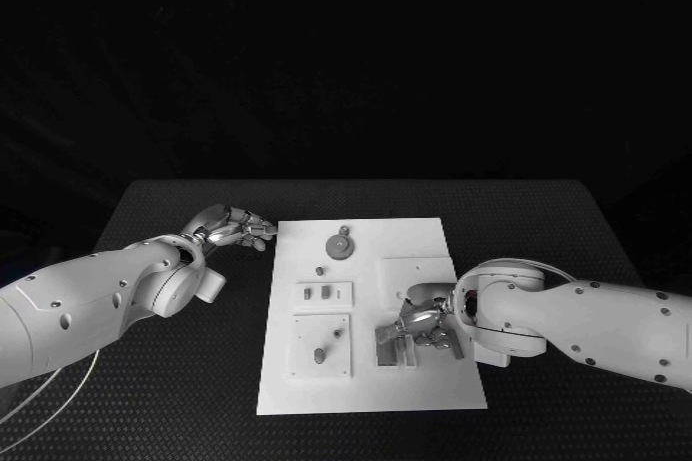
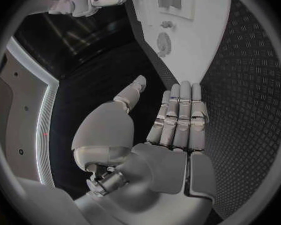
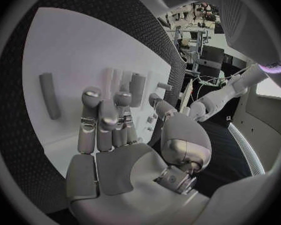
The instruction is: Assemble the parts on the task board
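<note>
The white task board lies in the middle of the black table. On it are a round grey gear, two short pegs in an oblong block, and a small peg in the nearer block. My left hand hovers off the board's far left corner, fingers straight, thumb apart, nothing in it. My right hand is low over the board's right side, above a grey block. Its fingers are curled and hold nothing. A grey bar lies flat beyond them.
The black ribbed table top surrounds the board with free room on all sides. A raised white block sits on the board just beyond my right hand. A thin cable loops under my left arm.
</note>
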